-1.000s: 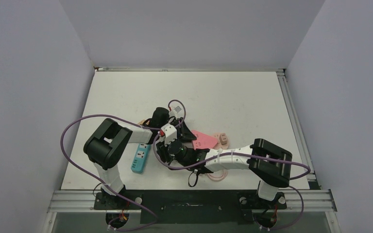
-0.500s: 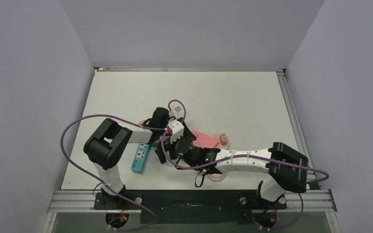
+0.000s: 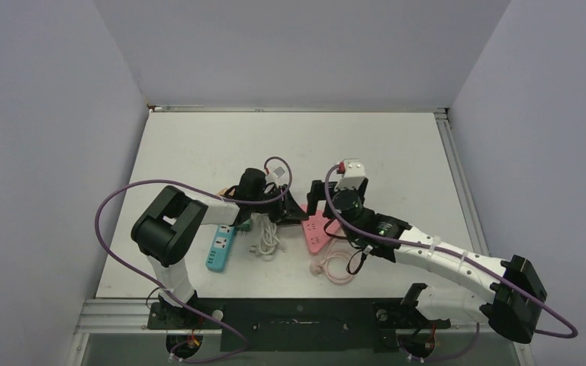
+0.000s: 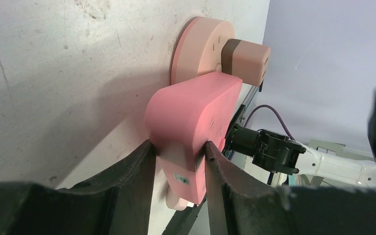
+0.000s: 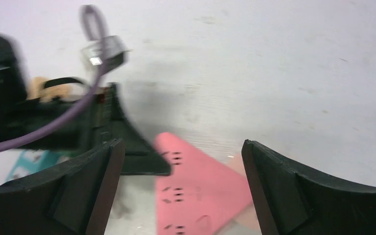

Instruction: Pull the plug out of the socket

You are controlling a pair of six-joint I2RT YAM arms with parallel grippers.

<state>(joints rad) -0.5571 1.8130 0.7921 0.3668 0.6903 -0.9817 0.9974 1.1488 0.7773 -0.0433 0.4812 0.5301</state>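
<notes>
My left gripper (image 3: pixel 290 210) is shut on one end of the pink socket strip (image 3: pixel 313 230). In the left wrist view both fingers press its sides (image 4: pixel 191 122), the left gripper (image 4: pixel 178 144) low against the table. Beyond it lie a pale pink disc and a brownish-pink plug (image 4: pixel 246 54). A white cable with its plug (image 3: pixel 264 237) lies loose on the table between the pink strip and a teal socket strip (image 3: pixel 219 249). Neither gripper touches it. My right gripper (image 3: pixel 322 200) hovers open above the pink strip (image 5: pixel 198 188). The right gripper (image 5: pixel 181 145) holds nothing, and its view is blurred.
A coil of pale pink cable (image 3: pixel 339 266) lies near the front edge, under the right arm. The purple wrist cable (image 3: pixel 114 202) loops out to the left of the left arm. Walls close in the table (image 3: pixel 397 149) on three sides.
The right arm has swung away from the teal strip to the right, and its gripper has opened wide. The white cable now lies uncovered on the table. The left gripper keeps its hold.
</notes>
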